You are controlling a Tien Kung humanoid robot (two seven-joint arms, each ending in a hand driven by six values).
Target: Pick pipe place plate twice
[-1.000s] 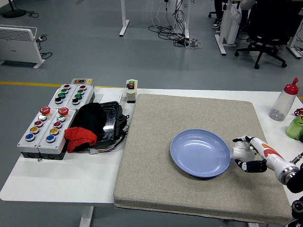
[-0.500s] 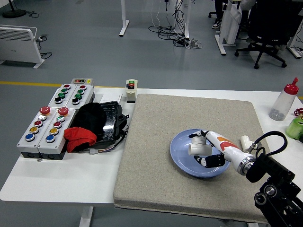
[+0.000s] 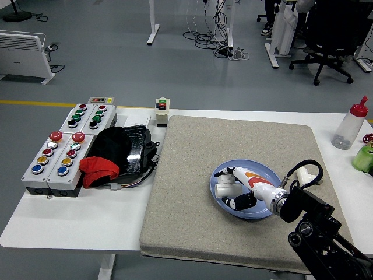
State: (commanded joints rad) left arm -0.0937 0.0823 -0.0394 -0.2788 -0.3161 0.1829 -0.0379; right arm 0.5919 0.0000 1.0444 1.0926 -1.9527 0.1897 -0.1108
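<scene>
A white table (image 3: 70, 224) stands on a grey floor strewn with cables near desk legs and an office chair (image 3: 329, 35) at the far right; a beige mat (image 3: 192, 221) covers most of the tabletop; left of it sit button boxes (image 3: 64, 149), a black and red bundle (image 3: 113, 154) and a small switch box (image 3: 161, 111), while a squeeze bottle (image 3: 349, 125) stands at the right edge; the blue plate (image 3: 259, 172) lies on the mat's right half; the right hand (image 3: 242, 189) reaches over the plate, its fingers (image 3: 240, 202) curled around a white pipe fitting (image 3: 225, 187) held over the plate's left part; another white pipe piece (image 3: 303, 174) lies on the mat just right of the plate.
</scene>
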